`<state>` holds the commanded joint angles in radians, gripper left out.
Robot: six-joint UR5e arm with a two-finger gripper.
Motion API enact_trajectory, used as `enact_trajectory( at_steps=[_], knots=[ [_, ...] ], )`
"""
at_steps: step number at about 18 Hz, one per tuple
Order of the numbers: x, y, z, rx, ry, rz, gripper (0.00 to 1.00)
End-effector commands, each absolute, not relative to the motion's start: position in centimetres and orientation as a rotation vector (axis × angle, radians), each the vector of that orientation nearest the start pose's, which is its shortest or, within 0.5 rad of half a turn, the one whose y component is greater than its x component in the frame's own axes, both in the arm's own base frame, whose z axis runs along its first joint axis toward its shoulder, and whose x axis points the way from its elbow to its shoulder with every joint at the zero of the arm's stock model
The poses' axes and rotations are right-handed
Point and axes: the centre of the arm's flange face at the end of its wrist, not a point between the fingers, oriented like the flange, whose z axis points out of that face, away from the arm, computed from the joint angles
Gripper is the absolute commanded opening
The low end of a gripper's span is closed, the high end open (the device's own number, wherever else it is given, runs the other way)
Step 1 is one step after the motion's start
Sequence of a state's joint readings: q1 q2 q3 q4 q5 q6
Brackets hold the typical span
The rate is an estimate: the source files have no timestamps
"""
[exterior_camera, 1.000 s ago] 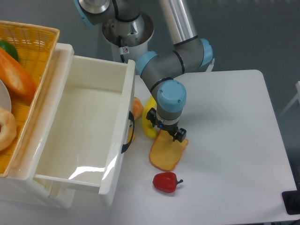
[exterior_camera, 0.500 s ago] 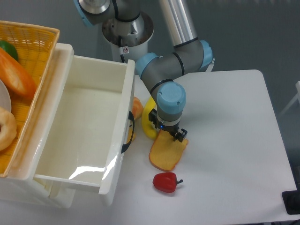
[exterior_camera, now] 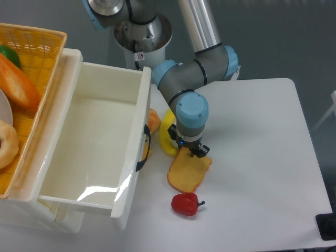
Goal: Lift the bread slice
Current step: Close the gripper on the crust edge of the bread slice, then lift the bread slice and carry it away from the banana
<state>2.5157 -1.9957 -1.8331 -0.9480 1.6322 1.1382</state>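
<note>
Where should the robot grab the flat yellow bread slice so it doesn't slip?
Probably by the crust edge at the far end of the flat yellow-orange bread slice, coming straight down from above. It lies almost flat on the white table, so only a thin rim offers grip. The black two-finger gripper is already there, jaws seemingly across that edge. The near end sits close to the small red pepper.

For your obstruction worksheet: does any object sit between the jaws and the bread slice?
Nothing visible does. The gripper is already down at the far edge of the bread slice. The red pepper lies nearer the camera, apart from it; the yellow banana sits behind, to the left.
</note>
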Motion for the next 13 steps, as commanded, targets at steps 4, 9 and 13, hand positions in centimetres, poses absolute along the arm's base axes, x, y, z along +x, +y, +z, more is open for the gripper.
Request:
enact_trajectory(
  at_steps=[4,9,13],
  knots=[
    [-39.1,43.6,19.6,-3.212,0.312,-0.04,0.0],
    [-40.6,43.4,20.7,-3.199,0.285,-0.008,0.0],
    [-44.6,43.7,23.8,-3.165,0.232,0.086,0.0]
  ],
)
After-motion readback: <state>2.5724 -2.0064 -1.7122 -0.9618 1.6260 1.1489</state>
